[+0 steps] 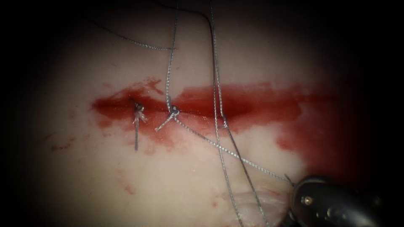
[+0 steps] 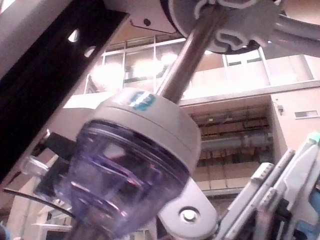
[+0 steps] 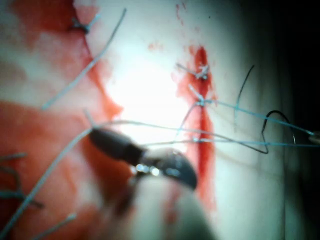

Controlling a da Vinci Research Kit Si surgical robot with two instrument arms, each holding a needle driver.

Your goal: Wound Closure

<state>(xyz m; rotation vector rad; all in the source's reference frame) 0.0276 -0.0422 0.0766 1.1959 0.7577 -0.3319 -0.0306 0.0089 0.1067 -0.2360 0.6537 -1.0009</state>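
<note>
Pale pink pork-belly tissue [image 1: 84, 176] is lying under the endoscope. Its horizontal cut [image 1: 202, 105] is sitting in a band of wet red fluid [image 1: 269, 105] that is spreading toward three o'clock. Two knotted stitches [image 1: 138, 110] with short cut ends of thread [image 1: 136, 138] are closing the nine o'clock part of the cut. At a third spot [image 1: 224, 124], nearer the middle, grey braided thread [image 1: 219, 147] is lying across the cut. From there long strands are running up toward twelve o'clock and down toward six.

The right arm's dark metal tool [image 1: 291, 181] is coming in at five o'clock. Its jaws are looking pressed together on one strand of that thread, which is running straight from the second knot down to the tip. That line is probably being held off to the side so that it is lying clear of the open part of the cut. The right wrist view is showing the same tool [image 3: 100, 135] with the thread meeting its tip.

Beyond the cut in that view, a thin dark curved piece [image 3: 280, 122] is lying over the tissue. It may be the needle, but I cannot tell, nor whether it is in the tissue.

The left arm's steel shaft [image 2: 185, 55] is appearing in its own wrist view, and I cannot tell what its tool is holding.
</note>
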